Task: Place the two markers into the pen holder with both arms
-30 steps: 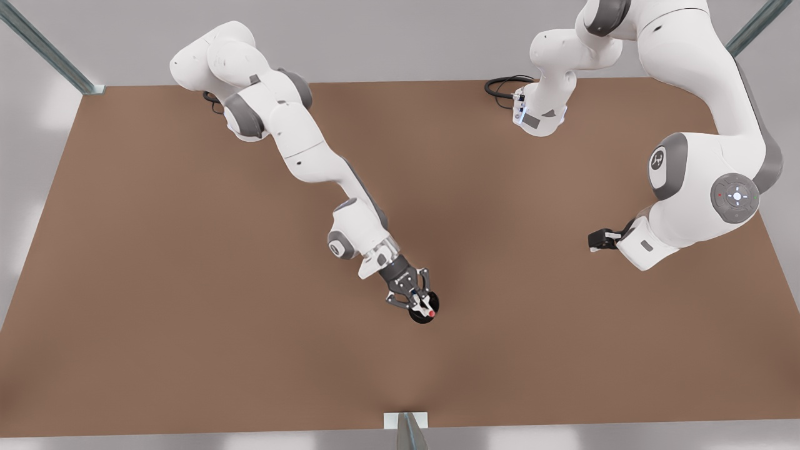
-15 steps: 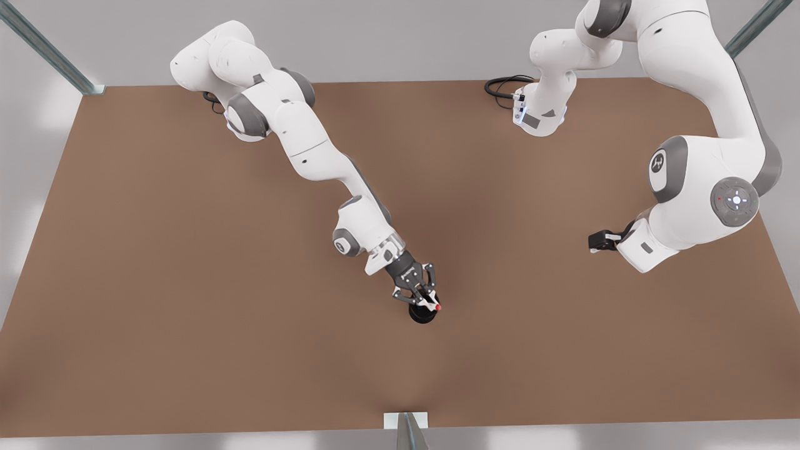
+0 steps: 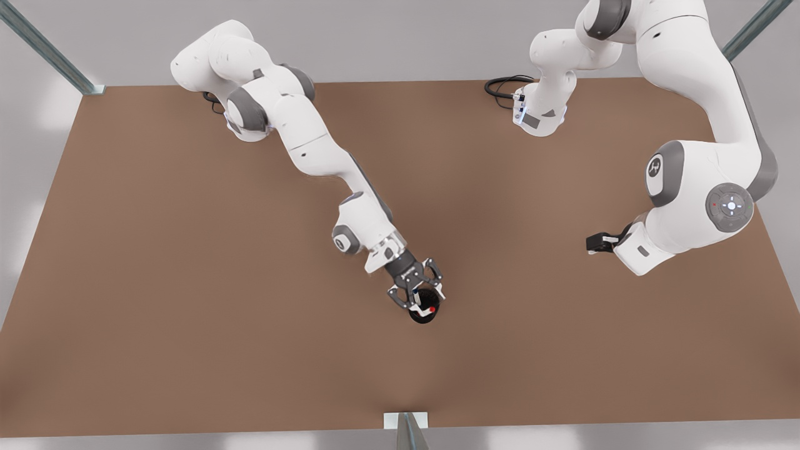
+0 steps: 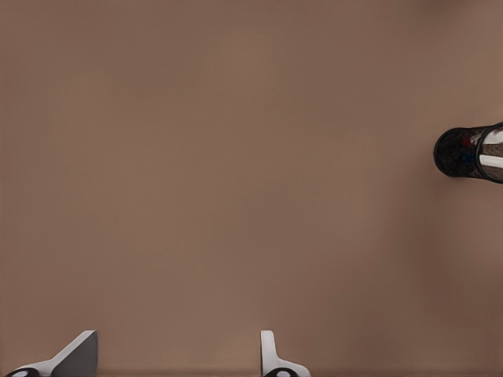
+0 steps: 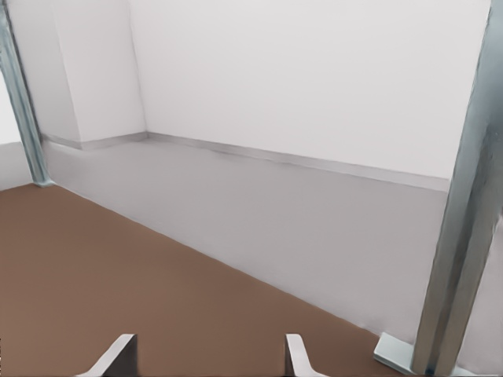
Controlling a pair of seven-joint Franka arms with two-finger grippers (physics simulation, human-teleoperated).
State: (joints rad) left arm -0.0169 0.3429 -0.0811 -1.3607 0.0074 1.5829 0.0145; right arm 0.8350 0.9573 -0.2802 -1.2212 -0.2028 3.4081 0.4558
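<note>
– Where is the pen holder (image 3: 422, 317)?

– On the brown desk (image 3: 156, 281), a little toward six o'clock from its middle in the front view. It stands upright, a black cup.

– Anything in it?

– Yes. A marker with a red end (image 3: 430, 309) leans inside, white barrel showing above the rim. The left wrist view shows white barrels through the holder's wall (image 4: 449, 153), with a dab of red and a dab of blue (image 4: 469, 158) that I take for the second marker.

– And the left pincer (image 3: 417, 291)?

– It hangs over the holder, at its eleven o'clock, fingers spread and gripping nothing.

– The right pincer (image 3: 597, 242)?

– Well apart, at the holder's two o'clock, near the desk's three o'clock edge. It waits there, pointing sideways toward the wall; its fingers (image 5: 118, 353) are spread too, with nothing between them.
</note>
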